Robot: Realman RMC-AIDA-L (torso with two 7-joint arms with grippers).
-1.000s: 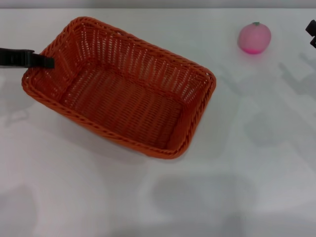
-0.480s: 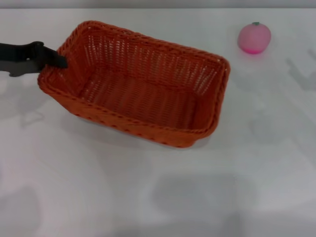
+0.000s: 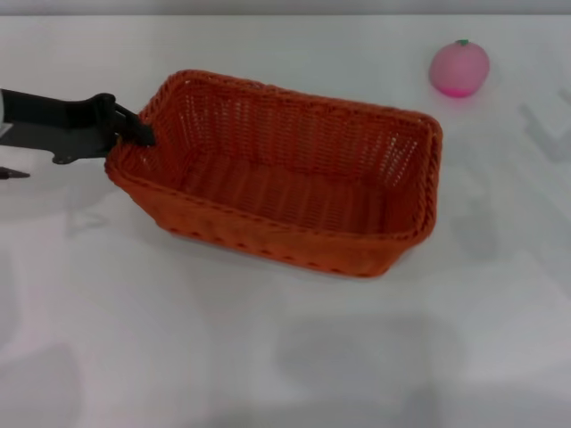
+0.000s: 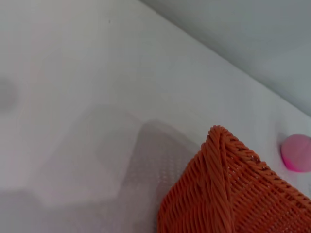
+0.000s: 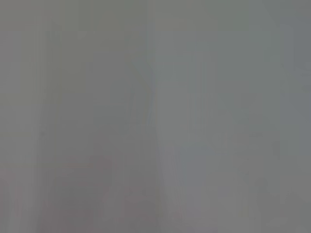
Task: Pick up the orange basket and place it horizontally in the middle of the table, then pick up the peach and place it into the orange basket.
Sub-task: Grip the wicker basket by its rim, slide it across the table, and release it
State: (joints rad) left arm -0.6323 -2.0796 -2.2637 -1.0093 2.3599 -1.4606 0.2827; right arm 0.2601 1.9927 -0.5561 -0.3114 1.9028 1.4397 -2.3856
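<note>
We find no readable text, label, brand, number or sign in any view. The basket [image 3: 285, 178] shows only plain orange weave, the peach [image 3: 459, 69] at two o'clock bears no sticker or print, and the white worktop [image 3: 268, 357] carries no markings. The left end effector [image 3: 134, 134] at nine o'clock is plain black, unlettered.

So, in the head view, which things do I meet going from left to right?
left gripper → orange basket → peach, the last on the white table.
</note>
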